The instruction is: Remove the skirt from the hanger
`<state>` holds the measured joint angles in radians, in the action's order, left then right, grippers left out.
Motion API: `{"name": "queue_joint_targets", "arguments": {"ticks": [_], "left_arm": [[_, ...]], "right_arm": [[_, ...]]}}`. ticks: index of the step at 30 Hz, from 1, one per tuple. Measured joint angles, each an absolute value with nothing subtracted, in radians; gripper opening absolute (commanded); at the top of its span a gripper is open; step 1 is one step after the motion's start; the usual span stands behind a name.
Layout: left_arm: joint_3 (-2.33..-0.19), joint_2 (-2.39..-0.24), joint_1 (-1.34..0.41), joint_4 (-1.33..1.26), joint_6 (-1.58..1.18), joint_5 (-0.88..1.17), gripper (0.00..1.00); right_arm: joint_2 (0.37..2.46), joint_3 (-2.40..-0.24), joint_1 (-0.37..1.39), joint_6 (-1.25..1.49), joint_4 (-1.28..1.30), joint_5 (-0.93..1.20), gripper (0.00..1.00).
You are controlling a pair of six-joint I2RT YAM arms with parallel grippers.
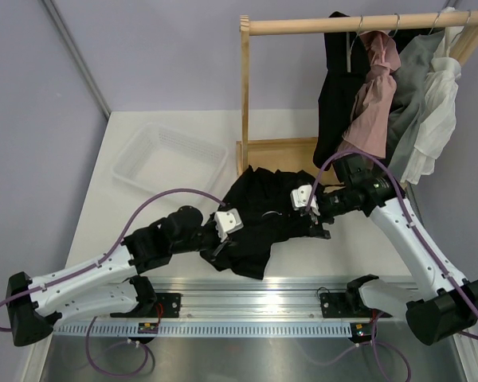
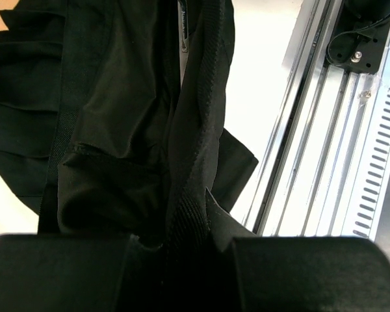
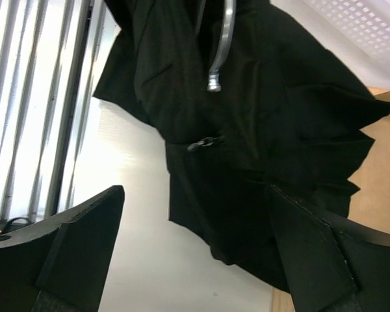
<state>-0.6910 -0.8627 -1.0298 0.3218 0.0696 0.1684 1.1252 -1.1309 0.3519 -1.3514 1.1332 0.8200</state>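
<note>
The black skirt (image 1: 255, 215) lay bunched in flared folds on the white table (image 1: 287, 123), between the two arms and just ahead of the rack's wooden base (image 1: 279, 151). It was not yet free of the grey hanger (image 3: 225, 39). In the right wrist view, the hanger's thin metal end poked out from the cloth near the waist. The left gripper (image 2: 175, 250) was clamped on a ribbed edge of the fabric, with black cloth running up from between its closed fingers (image 2: 58, 273). That hold seemed meant to pin the garment so the hanger could be drawn out against it. The right gripper (image 3: 195, 195) hovered just over the skirt's far side, its fingers (image 3: 71, 247) spread wide and gripping nothing. It was aimed at the folds around the metal end, probably lining up for a fresh hold on the hanger. How much of the hanger sat inside the waistband could not be told, as the dark cloth hid its frame. Behind and to the left, a white plastic mesh basket (image 1: 171, 159) stood on the table, well apart from the work. To the right, a wooden clothes rack (image 1: 358, 24) carried a longer black garment (image 1: 334, 95) alongside pink (image 1: 374, 87), grey (image 1: 410, 87) and white (image 1: 438, 103) clothes on similar hangers. An aluminium rail (image 1: 255, 290) ran along the near edge, carrying both arm bases, and plain lilac-grey walls (image 1: 143, 48) closed in the corner.
</note>
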Motion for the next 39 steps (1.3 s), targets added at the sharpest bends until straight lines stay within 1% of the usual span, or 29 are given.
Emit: {"name": "queue_joint_targets", "arguments": {"ticks": [2, 3, 6, 7, 8, 10, 13, 15, 16, 19, 22, 23, 31, 36, 39], "left_arm": [[-0.691, -0.863, -1.029, 0.33, 0.07, 0.169, 0.0], [-0.691, -0.862, -1.029, 0.334, 0.07, 0.169, 0.0], [-0.691, -0.859, -1.029, 0.35, 0.071, 0.168, 0.0], [-0.691, -0.857, -1.029, 0.352, 0.073, 0.169, 0.0], [-0.691, -0.857, -1.029, 0.352, 0.074, 0.168, 0.0], [-0.691, -0.857, -1.029, 0.355, 0.075, 0.168, 0.0], [-0.691, -0.857, -1.029, 0.36, 0.075, 0.167, 0.0], [-0.691, -0.854, -1.029, 0.363, 0.075, 0.165, 0.0], [-0.691, -0.85, -1.029, 0.366, 0.075, 0.163, 0.0], [-0.691, -0.832, -1.029, 0.369, 0.075, 0.153, 0.0], [-0.691, -0.809, -1.028, 0.37, 0.074, 0.143, 0.0], [-0.691, -0.801, -1.028, 0.371, 0.074, 0.139, 0.0], [-0.691, -0.745, -1.024, 0.398, 0.054, 0.077, 0.0], [-0.691, -0.701, -1.025, 0.346, 0.031, 0.047, 0.0], [-0.691, -0.684, -1.025, 0.328, 0.022, 0.047, 0.0]], "right_arm": [[1.144, -1.135, 0.352, -1.349, 1.103, 0.824, 0.95], [1.149, -1.136, 0.352, -1.347, 1.083, 0.824, 0.87], [1.163, -1.15, 0.352, -1.329, 1.058, 0.831, 0.69], [1.17, -1.158, 0.352, -1.323, 1.057, 0.833, 0.59], [1.176, -1.165, 0.352, -1.317, 1.055, 0.837, 0.55], [1.184, -1.17, 0.352, -1.298, 1.05, 0.853, 0.48], [1.192, -1.17, 0.352, -1.284, 1.05, 0.866, 0.46], [1.199, -1.17, 0.352, -1.279, 1.05, 0.876, 0.42], [1.201, -1.169, 0.352, -1.276, 1.05, 0.881, 0.39], [1.211, -1.169, 0.352, -1.27, 1.051, 0.888, 0.33], [1.221, -1.169, 0.352, -1.269, 1.052, 0.905, 0.12], [1.224, -1.169, 0.352, -1.269, 1.053, 0.909, 0.0], [1.199, -1.148, 0.326, -1.208, 1.01, 0.895, 0.0], [1.158, -1.148, 0.182, -1.196, 1.025, 1.013, 0.0], [1.151, -1.145, 0.143, -1.189, 1.034, 1.041, 0.0]]}}
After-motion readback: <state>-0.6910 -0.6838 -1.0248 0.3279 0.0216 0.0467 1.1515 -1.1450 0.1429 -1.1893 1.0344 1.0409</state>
